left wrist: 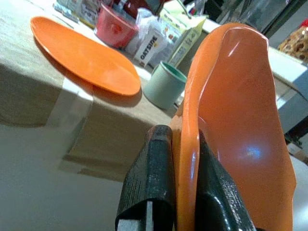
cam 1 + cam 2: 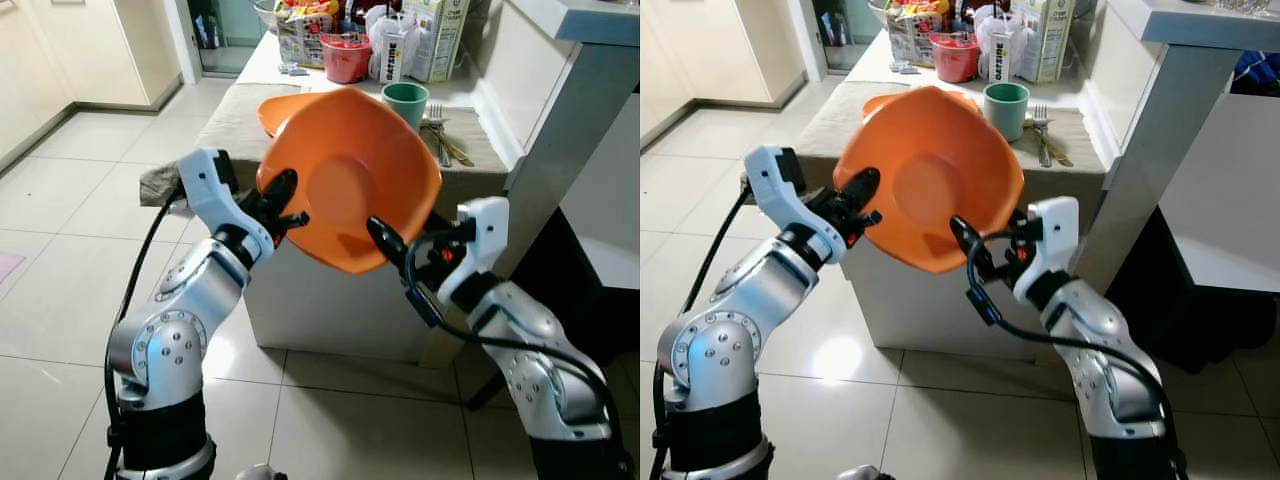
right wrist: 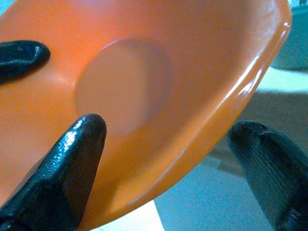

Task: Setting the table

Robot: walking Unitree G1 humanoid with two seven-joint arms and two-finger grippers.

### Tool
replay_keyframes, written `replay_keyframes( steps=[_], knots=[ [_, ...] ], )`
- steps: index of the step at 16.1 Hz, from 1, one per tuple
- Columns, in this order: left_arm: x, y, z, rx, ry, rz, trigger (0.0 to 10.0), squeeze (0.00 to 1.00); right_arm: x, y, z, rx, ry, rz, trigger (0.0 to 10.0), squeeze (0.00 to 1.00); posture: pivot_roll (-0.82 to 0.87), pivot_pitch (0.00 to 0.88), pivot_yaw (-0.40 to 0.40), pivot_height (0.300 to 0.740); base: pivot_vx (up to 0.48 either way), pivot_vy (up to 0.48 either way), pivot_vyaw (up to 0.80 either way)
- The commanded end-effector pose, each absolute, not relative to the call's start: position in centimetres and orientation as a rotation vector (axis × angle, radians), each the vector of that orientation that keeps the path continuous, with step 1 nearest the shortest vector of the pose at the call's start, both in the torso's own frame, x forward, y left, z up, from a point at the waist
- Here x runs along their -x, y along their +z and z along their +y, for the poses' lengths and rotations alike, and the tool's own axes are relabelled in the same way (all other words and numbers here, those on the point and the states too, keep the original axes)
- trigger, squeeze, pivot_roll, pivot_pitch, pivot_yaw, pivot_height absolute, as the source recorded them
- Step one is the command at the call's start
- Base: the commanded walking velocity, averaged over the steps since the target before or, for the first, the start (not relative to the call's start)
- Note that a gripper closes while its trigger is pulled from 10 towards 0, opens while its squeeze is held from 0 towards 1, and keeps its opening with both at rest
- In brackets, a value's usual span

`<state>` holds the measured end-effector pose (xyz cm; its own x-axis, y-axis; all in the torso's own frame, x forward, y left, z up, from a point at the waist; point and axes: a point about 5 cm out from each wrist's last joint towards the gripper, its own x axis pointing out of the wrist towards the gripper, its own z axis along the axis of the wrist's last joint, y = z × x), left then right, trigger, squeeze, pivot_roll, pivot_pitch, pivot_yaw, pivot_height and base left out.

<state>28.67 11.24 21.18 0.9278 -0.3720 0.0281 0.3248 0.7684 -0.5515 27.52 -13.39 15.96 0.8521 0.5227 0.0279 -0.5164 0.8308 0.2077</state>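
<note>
**Tilted bowl hanging on one rim pinch**

You are carrying the orange bowl steeply tilted just short of the table, where the orange plate, green cup and forks are waiting. It is likely risking a swing or slip. Your left gripper is pinching its rim; your right gripper is straddling the opposite edge, spread.

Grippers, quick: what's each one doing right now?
Left gripper: shut on the orange bowl rim.
Right gripper: open, fingers straddling the bowl's rim.
</note>
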Motion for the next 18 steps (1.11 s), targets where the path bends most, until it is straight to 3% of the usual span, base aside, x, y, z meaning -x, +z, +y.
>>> replay_keyframes(
  steps=[1, 3, 4, 5, 18],
  knots=[
    [-28.2, 23.1, 11.4, 0.593, -0.412, -0.014, 0.0, 0.00, -27.3, 14.9, -13.7, -0.191, 0.526, 0.090, 10.0, 0.00, -0.15, 0.000, 0.029, 0.740, 0.000, 0.000, 0.00],
    [-28.2, 23.1, 11.3, 0.591, -0.417, -0.012, 0.0, 0.00, -27.1, 14.6, -13.6, -0.188, 0.526, 0.105, 10.0, 0.00, -0.15, 0.000, 0.029, 0.740, 0.000, 0.000, 0.00],
    [-28.1, 23.0, 11.3, 0.591, -0.419, -0.005, 0.0, 0.00, -27.0, 14.3, -13.6, -0.179, 0.527, 0.117, 7.0, 0.00, -0.15, 0.000, 0.029, 0.740, 0.000, 0.000, 0.00],
    [-28.1, 22.9, 11.3, 0.591, -0.421, -0.002, 0.0, 0.00, -27.0, 14.3, -13.6, -0.179, 0.527, 0.121, 0.0, 0.00, -0.14, 0.000, 0.028, 0.740, 0.000, 0.000, 0.00],
    [-28.3, 23.1, 11.3, 0.554, -0.438, -0.004, 0.0, 0.00, -27.3, 13.5, -13.0, -0.198, 0.546, 0.163, 0.0, 0.00, -0.13, 0.000, 0.034, 0.740, 0.000, 0.000, 0.00]
  ],
)
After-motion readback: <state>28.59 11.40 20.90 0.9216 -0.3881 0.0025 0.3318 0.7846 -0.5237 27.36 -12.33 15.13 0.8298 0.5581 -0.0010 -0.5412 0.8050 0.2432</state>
